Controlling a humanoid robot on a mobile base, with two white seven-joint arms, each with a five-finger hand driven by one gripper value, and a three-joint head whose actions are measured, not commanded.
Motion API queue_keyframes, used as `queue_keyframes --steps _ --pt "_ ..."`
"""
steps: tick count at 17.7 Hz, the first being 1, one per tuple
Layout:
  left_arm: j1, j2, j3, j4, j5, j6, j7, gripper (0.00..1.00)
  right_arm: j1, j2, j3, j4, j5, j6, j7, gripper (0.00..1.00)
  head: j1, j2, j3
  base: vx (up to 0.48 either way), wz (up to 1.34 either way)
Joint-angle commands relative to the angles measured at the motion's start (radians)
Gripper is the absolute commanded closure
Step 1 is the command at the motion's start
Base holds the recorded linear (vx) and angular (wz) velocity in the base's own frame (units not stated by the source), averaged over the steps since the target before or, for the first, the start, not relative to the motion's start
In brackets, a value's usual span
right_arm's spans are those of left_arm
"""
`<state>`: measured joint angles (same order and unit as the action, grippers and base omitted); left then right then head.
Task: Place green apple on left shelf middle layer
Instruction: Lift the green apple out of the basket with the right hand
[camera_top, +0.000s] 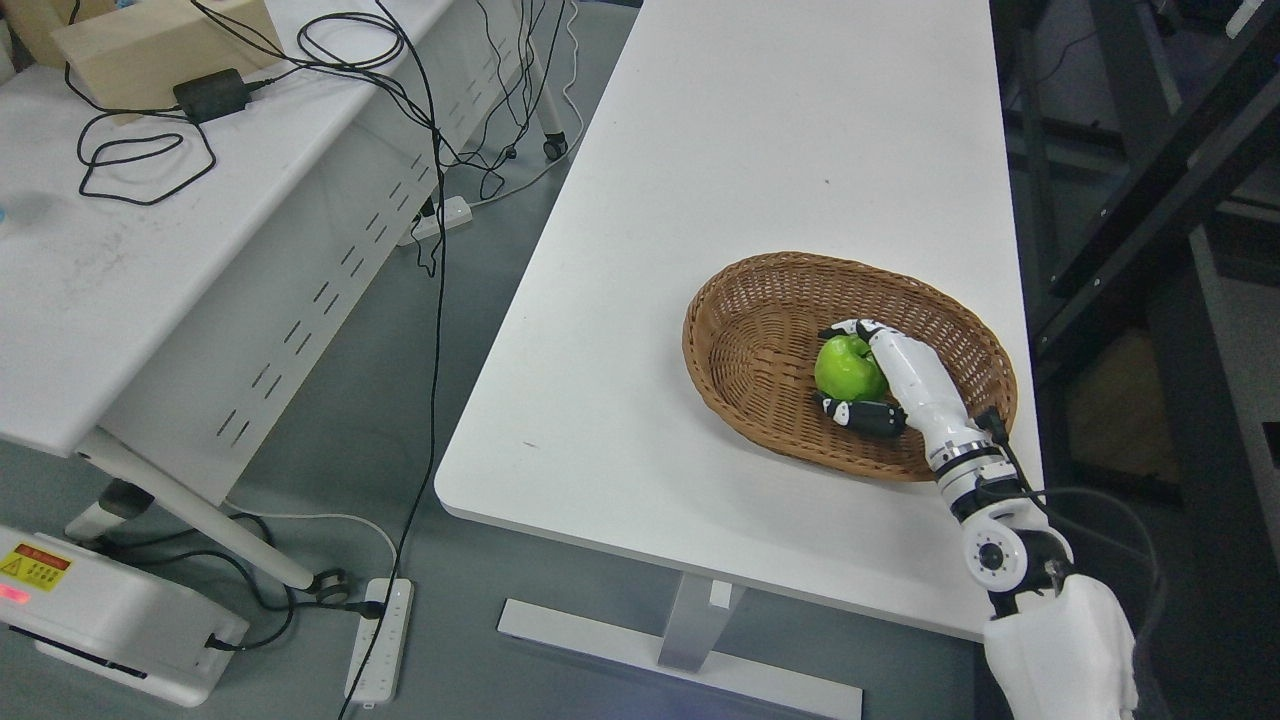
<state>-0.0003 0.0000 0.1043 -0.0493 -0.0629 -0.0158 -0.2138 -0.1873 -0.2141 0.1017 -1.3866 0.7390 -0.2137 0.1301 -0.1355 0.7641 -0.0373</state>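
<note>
- Down in the wicker basket sits your green apple, where your right hand has reached in over the rim.
- Fingers curl above and below the fruit, apparently gripping it for the lift, though contact is hard to confirm.
- Basket rests on the white table; no shelf shows.

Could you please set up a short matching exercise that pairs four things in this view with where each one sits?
Things:
1. green apple
2. wicker basket
3. black power adapter
4. white power strip

Places:
A. on the floor
B. on the left-hand table
C. in the right hand
D. on the long white table

Pairs: 1-C, 2-D, 3-B, 4-A
</note>
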Motion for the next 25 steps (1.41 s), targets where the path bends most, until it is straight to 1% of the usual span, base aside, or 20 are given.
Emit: queue_keyframes --steps 1,2,3,6,7,9,11,12,13,14,16,18,20,25 --pt "0.010 0.017 0.000 0.000 0.000 0.007 -0.001 0.00 0.005 0.019 -0.155 -0.014 -0.276 0.045 0.067 1.00 0.0000 0.000 0.000 0.000 0.00" --pt "0.010 0.017 0.000 0.000 0.000 0.007 0.001 0.00 0.000 0.024 -0.196 -0.017 -0.390 0.062 0.103 1.00 0.0000 0.000 0.000 0.000 0.00" --pt "0.010 0.017 0.000 0.000 0.000 0.007 -0.001 0.00 0.000 0.028 -0.223 -0.020 -0.473 0.075 0.129 1.00 0.0000 0.000 0.000 0.000 0.00" --pt "0.010 0.017 0.000 0.000 0.000 0.005 -0.001 0.00 0.003 0.027 -0.267 -0.034 -0.598 0.120 0.160 1.00 0.0000 0.000 0.000 0.000 0.00" --pt "0.010 0.017 0.000 0.000 0.000 0.007 -0.001 0.00 0.011 0.030 -0.304 -0.038 -0.684 0.128 0.166 1.00 0.0000 0.000 0.000 0.000 0.00" --pt "0.010 0.017 0.000 0.000 0.000 0.005 -0.001 0.00 0.031 0.033 -0.336 -0.070 -0.807 0.126 0.168 1.00 0.0000 0.000 0.000 0.000 0.00" --pt "0.010 0.017 0.000 0.000 0.000 0.007 0.001 0.00 0.063 0.039 -0.346 -0.133 -0.871 0.116 0.186 1.00 0.0000 0.000 0.000 0.000 0.00" --pt "0.010 0.017 0.000 0.000 0.000 0.005 0.001 0.00 0.078 0.042 -0.347 -0.164 -0.882 0.114 0.186 1.00 0.0000 0.000 0.000 0.000 0.00" --pt "0.010 0.017 0.000 0.000 0.000 0.007 -0.001 0.00 0.103 0.050 -0.347 -0.201 -0.885 0.091 0.177 1.00 0.0000 0.000 0.000 0.000 0.00" --pt "0.010 0.017 0.000 0.000 0.000 0.007 0.001 0.00 0.135 0.068 -0.350 -0.231 -0.885 0.061 0.145 1.00 0.0000 0.000 0.000 0.000 0.00" --pt "0.010 0.017 0.000 0.000 0.000 0.007 0.001 0.00 0.195 0.090 -0.350 -0.282 -0.885 0.042 0.045 1.00 0.0000 0.000 0.000 0.000 0.00" --pt "0.010 0.017 0.000 0.000 0.000 0.007 -0.001 0.00 0.253 0.114 -0.350 -0.334 -0.885 0.004 0.007 1.00 0.0000 0.000 0.000 0.000 0.00" --pt "0.010 0.017 0.000 0.000 0.000 0.007 -0.001 0.00 0.281 0.125 -0.356 -0.338 -0.885 -0.024 -0.009 1.00 0.0000 0.000 0.000 0.000 0.00" --pt "0.010 0.017 0.000 0.000 0.000 0.007 0.001 0.00 0.296 0.143 -0.358 -0.338 -0.885 -0.027 -0.017 1.00 0.0000 0.000 0.000 -0.020 0.00"
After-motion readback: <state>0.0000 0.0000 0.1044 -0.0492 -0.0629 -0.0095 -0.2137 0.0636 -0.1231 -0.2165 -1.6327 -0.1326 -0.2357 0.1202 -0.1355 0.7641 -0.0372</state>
